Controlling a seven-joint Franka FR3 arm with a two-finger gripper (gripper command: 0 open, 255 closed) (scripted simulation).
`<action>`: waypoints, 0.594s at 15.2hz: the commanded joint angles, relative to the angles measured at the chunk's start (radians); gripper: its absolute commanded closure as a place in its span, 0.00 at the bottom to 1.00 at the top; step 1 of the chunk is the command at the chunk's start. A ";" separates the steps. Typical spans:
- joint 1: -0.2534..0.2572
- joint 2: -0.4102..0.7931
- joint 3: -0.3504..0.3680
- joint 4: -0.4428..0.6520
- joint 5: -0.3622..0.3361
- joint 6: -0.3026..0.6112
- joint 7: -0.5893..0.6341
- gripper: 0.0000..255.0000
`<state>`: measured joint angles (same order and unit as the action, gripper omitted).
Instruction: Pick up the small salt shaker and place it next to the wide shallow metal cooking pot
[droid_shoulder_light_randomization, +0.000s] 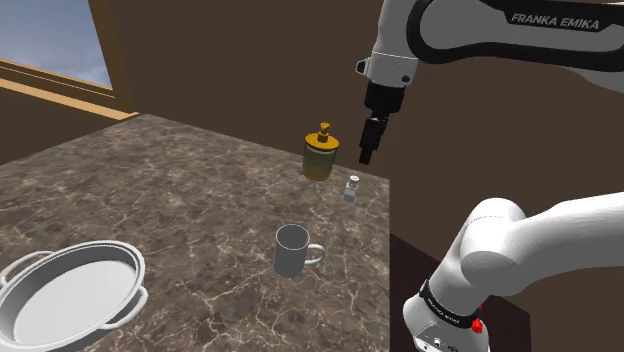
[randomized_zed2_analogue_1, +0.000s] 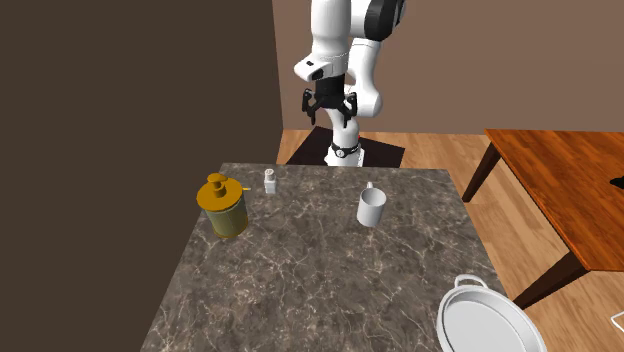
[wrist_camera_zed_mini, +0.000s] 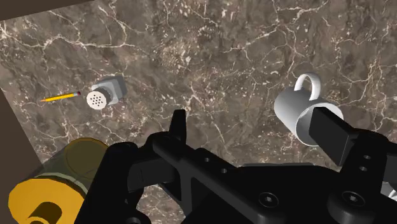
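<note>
The salt shaker (droid_shoulder_light_randomization: 351, 188) stands near the surface's (droid_shoulder_light_randomization: 200, 200) edge, beside a yellow dispenser (droid_shoulder_light_randomization: 320, 155); open surface separates it from the pot (droid_shoulder_light_randomization: 70, 300); the pincer (droid_shoulder_light_randomization: 368, 150) hangs above the shaker, spread wide, touching nothing.

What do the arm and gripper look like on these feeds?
The arm is white, with rounded shells and dark joints; a dark band carries white FRANKA EMIKA lettering, and a small red spot sits on the base ring. The gripper is all black, its body dotted with screw holes, with two flat black fingers.
</note>
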<state>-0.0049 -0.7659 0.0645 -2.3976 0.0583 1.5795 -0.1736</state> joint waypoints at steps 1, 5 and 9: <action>0.000 0.000 0.000 0.000 0.000 0.000 0.000 0.00; -0.019 -0.021 -0.052 -0.119 -0.057 0.131 -0.086 0.00; -0.045 -0.013 -0.110 -0.218 -0.115 0.274 -0.170 0.00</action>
<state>-0.0438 -0.7828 -0.0312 -2.5932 -0.0416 1.8149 -0.3220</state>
